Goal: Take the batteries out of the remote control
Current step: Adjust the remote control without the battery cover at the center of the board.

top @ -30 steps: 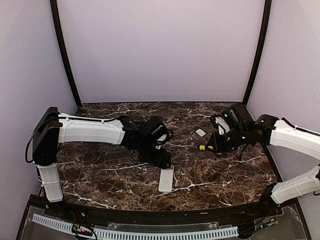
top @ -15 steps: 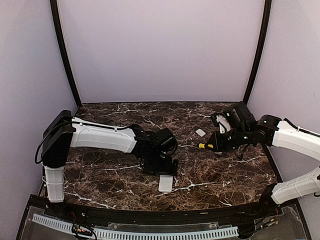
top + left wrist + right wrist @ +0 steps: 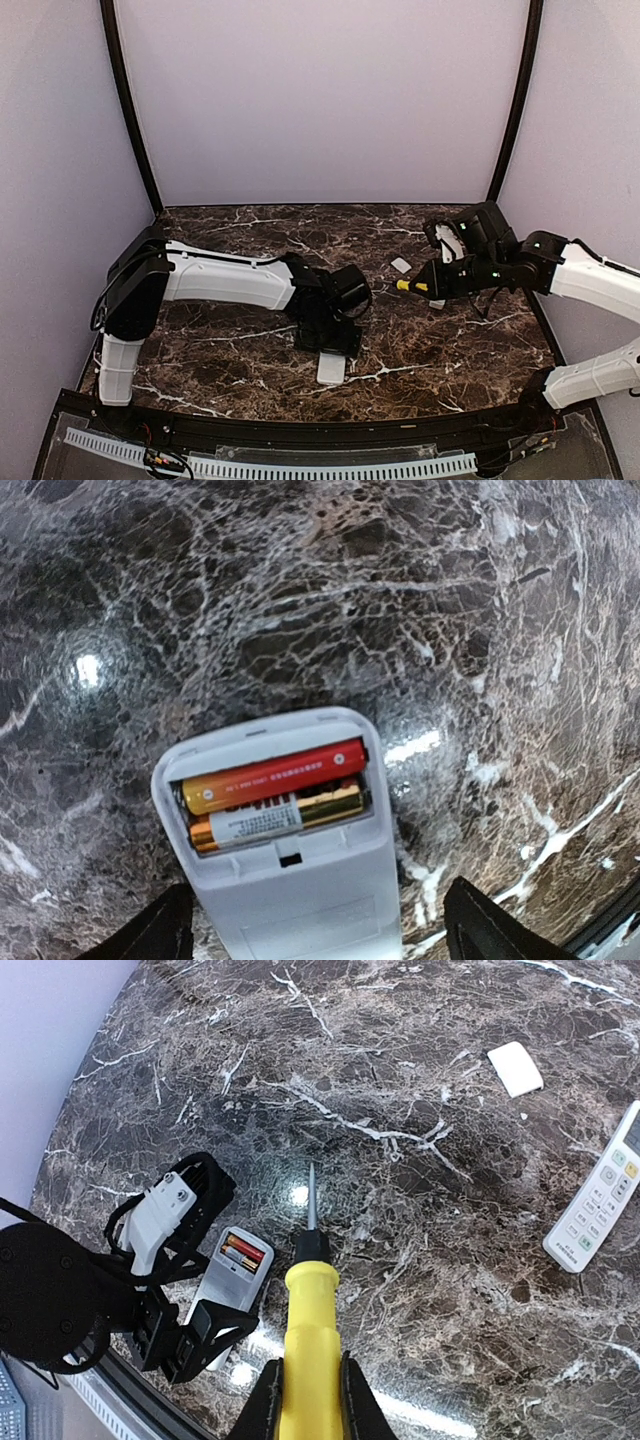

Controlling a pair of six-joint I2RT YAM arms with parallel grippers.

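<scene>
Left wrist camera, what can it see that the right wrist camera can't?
Only the left wrist camera is close enough to show two batteries lying side by side, with writing on them. Only the right wrist camera shows the yellow screwdriver in the right gripper, a white cover, a second remote with buttons, and the left gripper from outside. Both show the open remote on the marble table.

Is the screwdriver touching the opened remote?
Apart. The top view shows the screwdriver, held in the right tool, well to the right of the remote, with a clear gap between them.
</scene>
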